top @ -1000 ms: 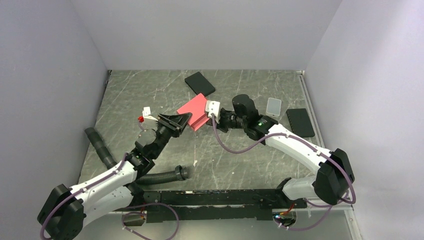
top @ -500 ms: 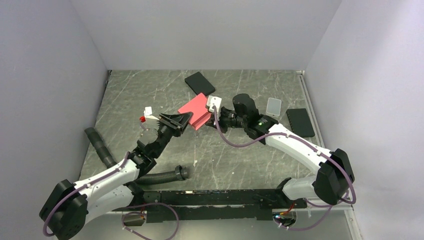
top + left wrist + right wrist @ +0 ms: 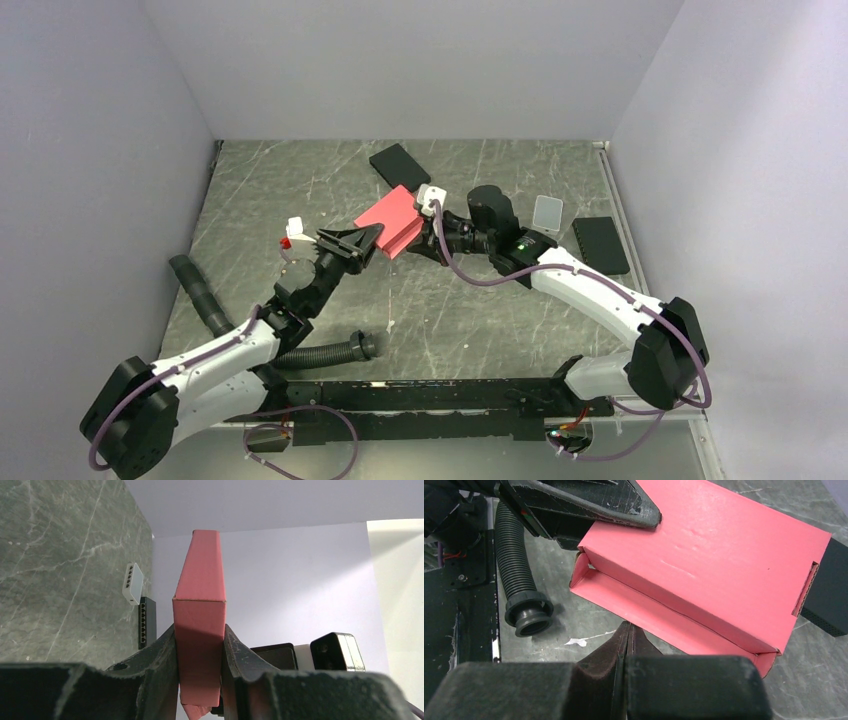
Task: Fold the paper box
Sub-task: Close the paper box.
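Note:
The paper box (image 3: 392, 222) is a pinkish-red flat carton held off the table at mid-table. My left gripper (image 3: 366, 241) is shut on its near-left end; the left wrist view shows the box (image 3: 199, 580) clamped between the two fingers. In the right wrist view the box (image 3: 714, 555) has its long front flap (image 3: 659, 612) hanging open. My right gripper (image 3: 628, 627) is shut with nothing in it, its tips against that flap's outer face. From above, the right gripper (image 3: 423, 243) sits at the box's right side.
A black flat box (image 3: 400, 166) lies behind the paper box. A small white box and another black slab (image 3: 600, 244) lie at the right. A tiny red-and-white wrist camera sits left of the left gripper. A black corrugated hose (image 3: 320, 352) lies near the left arm.
The right wrist has shifted slightly back and right. The left gripper and the box have barely moved.

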Tool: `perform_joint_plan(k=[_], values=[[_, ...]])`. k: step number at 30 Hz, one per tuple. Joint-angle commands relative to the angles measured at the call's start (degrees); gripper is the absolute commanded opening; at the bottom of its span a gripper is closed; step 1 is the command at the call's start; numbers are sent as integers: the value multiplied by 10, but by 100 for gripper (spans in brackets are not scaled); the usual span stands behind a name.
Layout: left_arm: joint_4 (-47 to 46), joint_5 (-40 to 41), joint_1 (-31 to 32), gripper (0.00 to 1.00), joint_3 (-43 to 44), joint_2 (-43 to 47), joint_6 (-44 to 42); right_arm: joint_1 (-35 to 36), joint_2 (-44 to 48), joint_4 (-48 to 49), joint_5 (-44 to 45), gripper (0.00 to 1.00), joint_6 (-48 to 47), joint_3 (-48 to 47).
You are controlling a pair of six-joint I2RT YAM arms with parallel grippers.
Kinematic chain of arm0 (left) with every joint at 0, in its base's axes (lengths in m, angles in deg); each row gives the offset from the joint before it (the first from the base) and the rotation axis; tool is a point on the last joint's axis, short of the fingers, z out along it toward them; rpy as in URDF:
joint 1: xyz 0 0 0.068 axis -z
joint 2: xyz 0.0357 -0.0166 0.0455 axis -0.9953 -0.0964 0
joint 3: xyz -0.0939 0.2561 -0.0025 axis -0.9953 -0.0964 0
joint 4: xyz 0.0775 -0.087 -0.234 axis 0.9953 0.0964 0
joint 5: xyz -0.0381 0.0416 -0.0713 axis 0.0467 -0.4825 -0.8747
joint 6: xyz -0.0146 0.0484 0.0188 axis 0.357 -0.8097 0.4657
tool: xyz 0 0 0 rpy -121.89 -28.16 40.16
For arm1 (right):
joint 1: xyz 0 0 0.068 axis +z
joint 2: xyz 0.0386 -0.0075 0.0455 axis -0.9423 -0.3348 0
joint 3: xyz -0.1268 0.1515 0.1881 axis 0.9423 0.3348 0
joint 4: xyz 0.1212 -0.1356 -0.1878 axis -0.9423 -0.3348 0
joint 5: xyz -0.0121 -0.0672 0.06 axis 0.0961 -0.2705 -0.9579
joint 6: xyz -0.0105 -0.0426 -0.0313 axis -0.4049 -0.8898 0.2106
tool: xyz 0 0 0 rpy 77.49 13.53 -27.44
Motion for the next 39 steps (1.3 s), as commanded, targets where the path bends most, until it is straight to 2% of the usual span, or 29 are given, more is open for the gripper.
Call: perform_joint_plan(k=[1,9,19,26,31,39], values=[[-42,-28,5,0,-2,-12,19,2,-4,68,-19,0,15,-22],[-18,-10,5,0,-7,18,10,1,5,-31,-70,5,-131,-27],[-3,6,5,0,-14,43,6,-1,8,-77,-93,6,-185,-34],[7,11,3,0,-17,58,1,-30,39,-170,-133,7,-300,-41],[11,9,1,0,-19,68,-1,-90,57,-159,-139,7,-300,-29],[-6,-4,0,0,-21,58,5,-102,47,-134,-123,7,-292,-20]])
